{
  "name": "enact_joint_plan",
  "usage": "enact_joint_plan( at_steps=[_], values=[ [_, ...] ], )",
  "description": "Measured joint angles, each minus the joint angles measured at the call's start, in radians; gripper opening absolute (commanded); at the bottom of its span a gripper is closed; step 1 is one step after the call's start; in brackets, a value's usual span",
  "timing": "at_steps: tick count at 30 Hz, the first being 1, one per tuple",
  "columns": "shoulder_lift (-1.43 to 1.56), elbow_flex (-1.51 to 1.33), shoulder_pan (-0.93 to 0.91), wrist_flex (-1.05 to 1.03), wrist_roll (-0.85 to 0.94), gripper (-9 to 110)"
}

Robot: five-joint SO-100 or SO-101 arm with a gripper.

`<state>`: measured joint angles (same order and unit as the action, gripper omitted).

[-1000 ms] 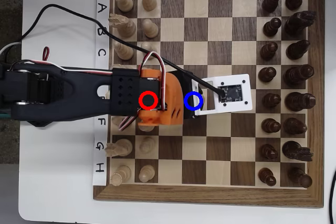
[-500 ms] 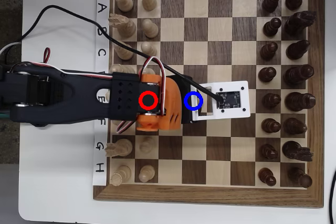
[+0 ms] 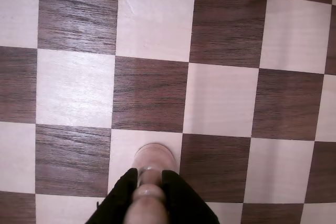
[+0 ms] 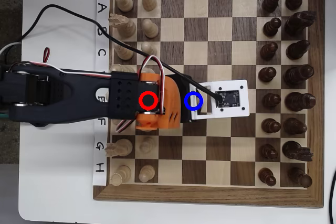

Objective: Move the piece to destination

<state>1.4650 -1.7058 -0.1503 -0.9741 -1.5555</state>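
Although the arm hides much of the middle of the chessboard (image 4: 210, 195) in the overhead view, the wrist view shows the main fact clearly: the end effector (image 3: 149, 179) is pinching the pawn (image 3: 153, 162) between its two dark fingers (image 3: 122, 198), and the round pale base of the pawn lies over a pale square at the bottom of that picture. I cannot tell for sure whether the base already touches the wood or hangs just above it; no clear gap or shadow is visible under it. In the overhead view the arm (image 4: 58, 98) reaches from the left across the board, and its orange and black wrist covers the area between the red ring (image 4: 148, 100) and the blue ring (image 4: 193, 100). The white camera plate (image 4: 226, 99) sticks out just to the right of the blue ring. The pawn itself is not visible from above, because the wrist is over it, so I cannot confirm from this view that the pawn stands exactly on the ringed square. My judgement is that the pick is done and the carrying is nearly finished, since the wrist is over the blue ring. What is left, as far as I can see, is to set the pawn down fully if it is not down yet, spread the fingers, and pull the arm away without knocking the pale pieces (image 4: 148, 27) in the left columns.
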Motion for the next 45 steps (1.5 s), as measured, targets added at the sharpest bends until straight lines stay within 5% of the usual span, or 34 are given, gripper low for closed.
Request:
enact_joint_plan(
  at_steps=[45],
  values=[
    [-0.003, 0.035, 0.02, -0.031, 0.008, 0]
  ],
)
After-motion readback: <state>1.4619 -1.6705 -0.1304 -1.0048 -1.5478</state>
